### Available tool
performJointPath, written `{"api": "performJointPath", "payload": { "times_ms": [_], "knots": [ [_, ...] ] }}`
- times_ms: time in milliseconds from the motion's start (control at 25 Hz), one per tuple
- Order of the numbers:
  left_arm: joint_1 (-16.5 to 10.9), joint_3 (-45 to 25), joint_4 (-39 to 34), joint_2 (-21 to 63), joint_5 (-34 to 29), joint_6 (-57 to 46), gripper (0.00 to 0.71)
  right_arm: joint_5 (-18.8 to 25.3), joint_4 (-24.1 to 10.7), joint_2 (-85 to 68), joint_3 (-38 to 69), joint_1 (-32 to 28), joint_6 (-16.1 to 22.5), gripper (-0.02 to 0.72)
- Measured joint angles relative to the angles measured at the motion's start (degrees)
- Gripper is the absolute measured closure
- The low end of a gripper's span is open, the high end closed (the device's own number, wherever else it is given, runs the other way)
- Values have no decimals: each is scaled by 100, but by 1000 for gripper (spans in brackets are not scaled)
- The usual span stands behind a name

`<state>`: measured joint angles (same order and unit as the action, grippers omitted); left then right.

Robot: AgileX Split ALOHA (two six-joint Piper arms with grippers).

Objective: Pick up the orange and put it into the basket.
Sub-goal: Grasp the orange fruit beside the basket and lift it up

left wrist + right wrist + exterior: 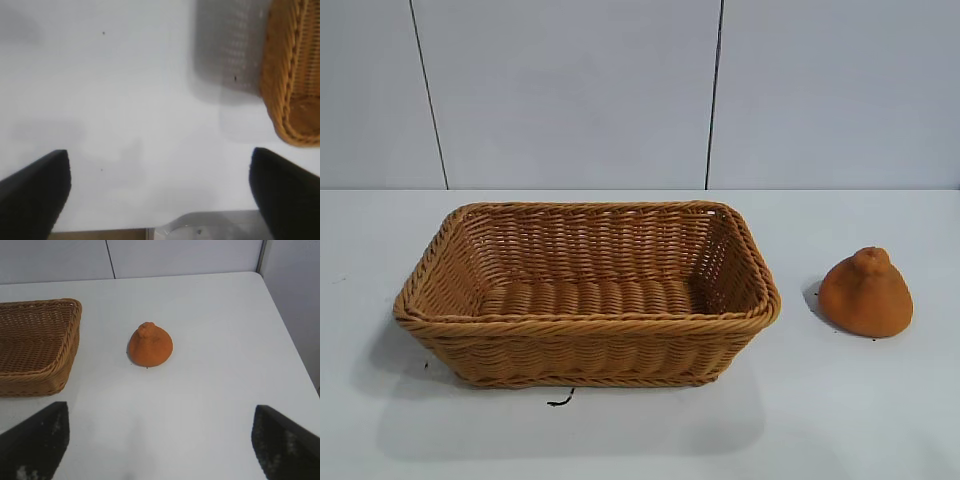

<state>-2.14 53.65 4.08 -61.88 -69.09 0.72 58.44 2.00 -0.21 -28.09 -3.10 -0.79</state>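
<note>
The orange (865,292) sits upright on the white table (840,420), just right of the basket (585,345), apart from it. Neither arm appears in the exterior view. The left gripper (160,192) and right gripper (160,440) stand wide, holding nothing; fingertips only, cropped.

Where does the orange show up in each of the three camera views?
Exterior view: the orange sits on the table at the right, apart from the basket.
Left wrist view: not in it; only a basket corner shows.
Right wrist view: near the middle, beside the basket.
Shared landmark: the basket's braided rim.
</note>
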Motion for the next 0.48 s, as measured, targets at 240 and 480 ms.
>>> {"api": "performJointPath", "payload": {
  "times_ms": [240, 480],
  "knots": [
    [0, -1339, 0, 1725, 528, -18, 15, 0, 63, 0, 0, 0, 0, 18],
    [0, -2394, 0, 3474, 686, -18, 14, -8, 114, 0, 0, 0, 0, 18]
  ]
}}
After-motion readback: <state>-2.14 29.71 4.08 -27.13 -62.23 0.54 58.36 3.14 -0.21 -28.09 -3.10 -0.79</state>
